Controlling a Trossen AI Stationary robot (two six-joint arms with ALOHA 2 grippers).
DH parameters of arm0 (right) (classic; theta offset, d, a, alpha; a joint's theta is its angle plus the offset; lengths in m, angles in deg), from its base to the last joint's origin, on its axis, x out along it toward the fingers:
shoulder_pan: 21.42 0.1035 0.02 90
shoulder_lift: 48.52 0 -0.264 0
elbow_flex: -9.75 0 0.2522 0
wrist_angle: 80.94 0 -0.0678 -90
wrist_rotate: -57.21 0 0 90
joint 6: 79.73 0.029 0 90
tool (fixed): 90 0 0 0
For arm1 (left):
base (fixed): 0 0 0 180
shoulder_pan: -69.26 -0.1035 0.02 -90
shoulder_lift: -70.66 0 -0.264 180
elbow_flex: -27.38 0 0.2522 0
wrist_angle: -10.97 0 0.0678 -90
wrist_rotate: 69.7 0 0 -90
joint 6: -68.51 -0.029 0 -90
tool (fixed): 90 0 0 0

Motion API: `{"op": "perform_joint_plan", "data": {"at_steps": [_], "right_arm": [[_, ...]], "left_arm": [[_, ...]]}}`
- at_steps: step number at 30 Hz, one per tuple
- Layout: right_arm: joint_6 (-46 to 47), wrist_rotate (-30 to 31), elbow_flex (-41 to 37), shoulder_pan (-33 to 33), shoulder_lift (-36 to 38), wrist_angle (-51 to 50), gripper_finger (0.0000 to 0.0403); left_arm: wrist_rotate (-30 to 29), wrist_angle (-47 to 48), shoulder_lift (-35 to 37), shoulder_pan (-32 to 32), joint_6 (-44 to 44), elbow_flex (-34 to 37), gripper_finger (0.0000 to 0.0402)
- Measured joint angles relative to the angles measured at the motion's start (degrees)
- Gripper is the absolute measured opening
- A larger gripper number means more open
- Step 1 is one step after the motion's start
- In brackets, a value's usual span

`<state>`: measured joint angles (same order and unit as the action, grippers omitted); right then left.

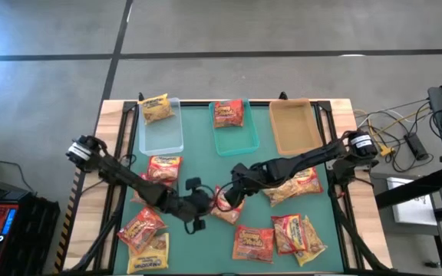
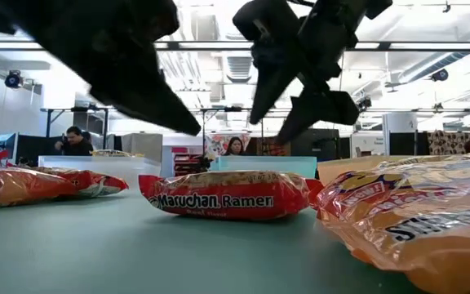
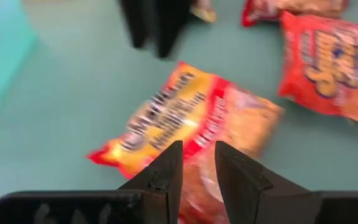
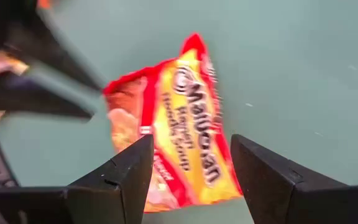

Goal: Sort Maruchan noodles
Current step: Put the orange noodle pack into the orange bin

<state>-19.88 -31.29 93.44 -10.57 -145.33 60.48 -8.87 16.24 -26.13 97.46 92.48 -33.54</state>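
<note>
From above, the table [image 1: 206,165] carried a green mat with three trays along its far edge: a clear tray [image 1: 161,129] holding a yellow packet [image 1: 155,108], a teal tray [image 1: 235,132] holding a red packet [image 1: 228,113], and a tan tray [image 1: 294,127] with nothing in it. The other Maruchan noodles lay loose on the mat, some near the left arm, several near the right arm and along the near edge. The two arms met near the middle of the mat, the left end effector [image 1: 203,201] and the right end effector [image 1: 229,192] both over one central packet [image 1: 227,208]. At table height, that packet [image 2: 228,194] lay flat on the mat with its red edge and printed name facing the camera, both dark end effectors hanging above it, apart from it. More packets lay to either side, and two people showed in the room beyond. The left wrist camera showed the left end effector [image 3: 197,165] with its fingers only narrowly parted, holding nothing, above the packet [image 3: 191,121]. The right wrist camera showed the right end effector [image 4: 191,168] with fingers partly open and nothing between them, the packet [image 4: 176,118] lying flat beneath.
</note>
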Motion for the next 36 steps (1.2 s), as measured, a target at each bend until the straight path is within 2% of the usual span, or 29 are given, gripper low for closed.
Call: {"op": "perform_joint_plan", "data": {"at_steps": [6,11,29,36], "right_arm": [[0.41,-0.02,-0.02,-0.02,-1.72,-1.53,0.0203],[0.10,-0.06,-0.07,-0.01,-2.43,-1.66,0.0203],[-6.39,0.01,-0.07,-0.14,-2.73,-1.13,0.0203],[-3.47,-2.59,-0.07,-2.31,-2.73,-1.92,0.0203]], "left_arm": [[-0.65,-7.21,-5.48,1.43,1.02,-0.05,0.0077],[-3.91,-6.84,-6.27,1.41,2.25,0.23,0.0077],[-4.23,-7.90,-9.08,3.05,12.65,3.31,0.0077],[-5.03,-7.11,-9.14,4.52,13.98,3.68,0.0077]]}}
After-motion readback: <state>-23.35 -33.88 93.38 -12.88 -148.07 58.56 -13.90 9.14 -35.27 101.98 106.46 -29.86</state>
